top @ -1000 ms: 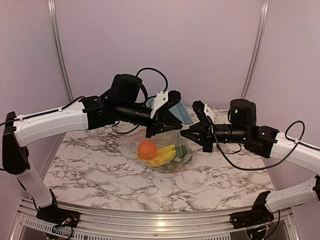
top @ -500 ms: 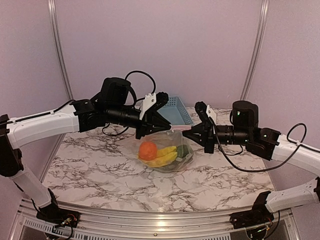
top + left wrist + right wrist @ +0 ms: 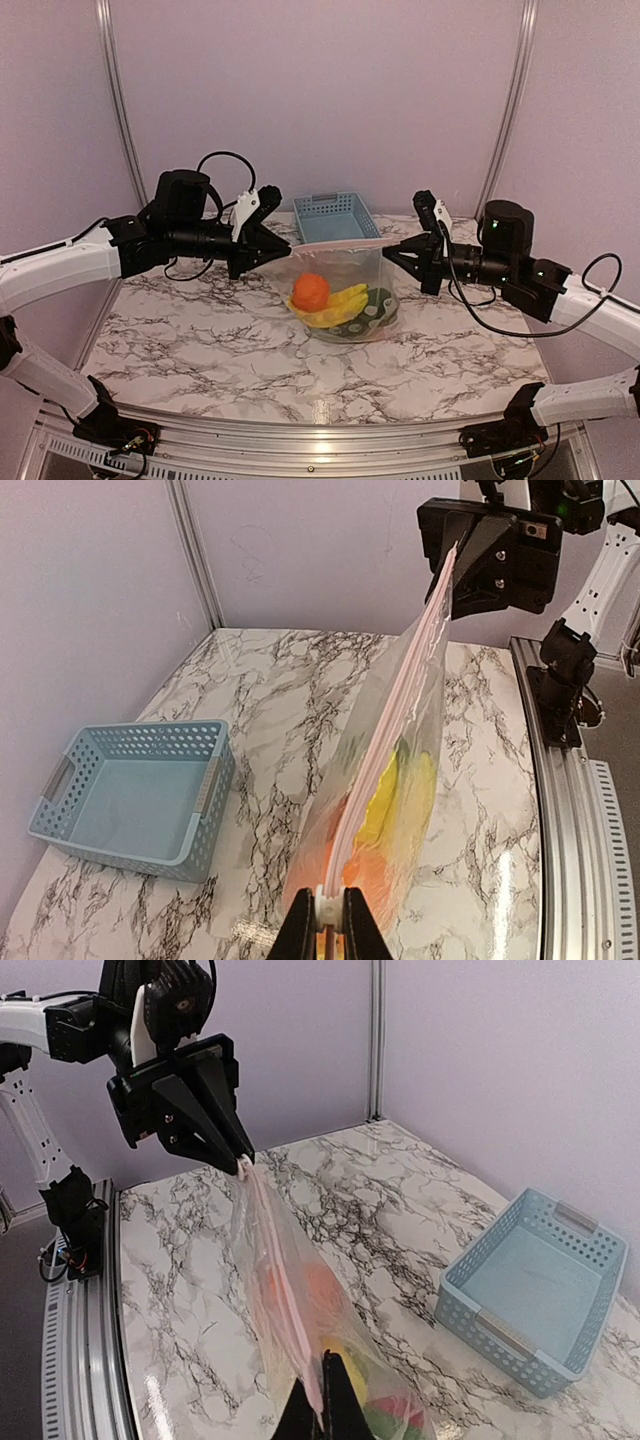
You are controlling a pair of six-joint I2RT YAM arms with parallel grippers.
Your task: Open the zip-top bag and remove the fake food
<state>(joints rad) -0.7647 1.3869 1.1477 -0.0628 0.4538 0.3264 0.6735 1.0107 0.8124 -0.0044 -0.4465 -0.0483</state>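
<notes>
Over the middle of the table (image 3: pixel 200 340), the zip-top bag (image 3: pixel 345 275) stretches taut between 2 grippers: the left gripper (image 3: pixel 284 250) pinched tight on its zip end at 9 o'clock, the right gripper (image 3: pixel 389 253) likewise at 3 o'clock. Its bottom holds the fake food (image 3: pixel 335 300); a basket (image 3: pixel 335 215) sits at 12 o'clock.

This is a robot test cell in a lab: plain lilac panels (image 3: pixel 320 90) in metal posts (image 3: pixel 116 100) close in behind and beside the left gripper (image 3: pixel 280 248) and right gripper (image 3: pixel 392 254). Below them lies a marble-patterned table (image 3: pixel 200 340), edged nearside by an aluminium mounting rail (image 3: pixel 300 442).
</notes>
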